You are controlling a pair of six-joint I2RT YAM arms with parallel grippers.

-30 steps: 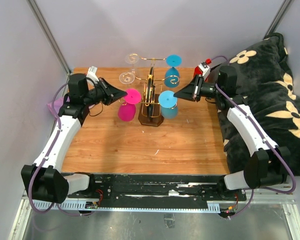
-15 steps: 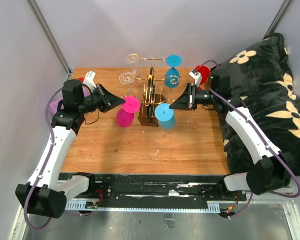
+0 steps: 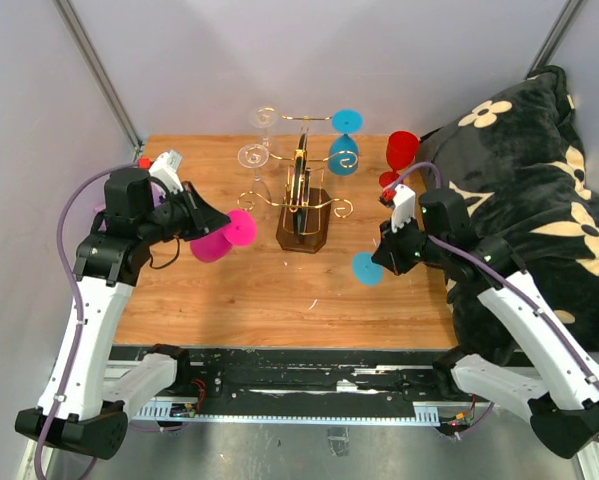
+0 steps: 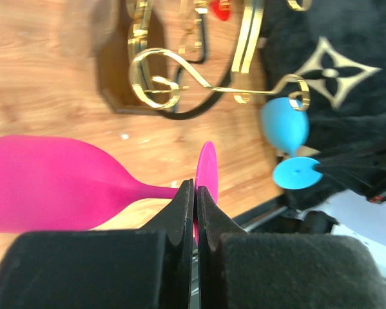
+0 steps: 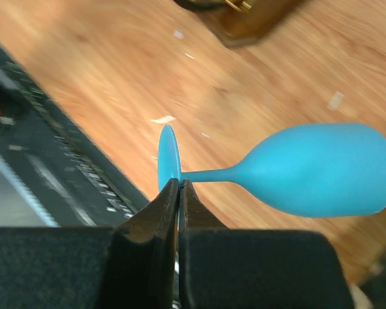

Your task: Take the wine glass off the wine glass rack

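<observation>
Two white and black robot arms
The left arm (image 3: 97, 300) and right arm (image 3: 524, 312) have long white parts, round black joints and a purple cable (image 3: 65, 230), and sit at each end of the black rail (image 3: 309, 380). The fingers (image 4: 178, 215) are black.

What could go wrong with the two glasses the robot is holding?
1. The left gripper pinches the pink glass only by its flat foot, sideways, with the bowl sticking out. It could twist or slip and fall on the table.
2. The same goes for the right gripper and its blue glass.
3. The red glass sits close behind that gripper, so a swing back might knock it over.
</observation>
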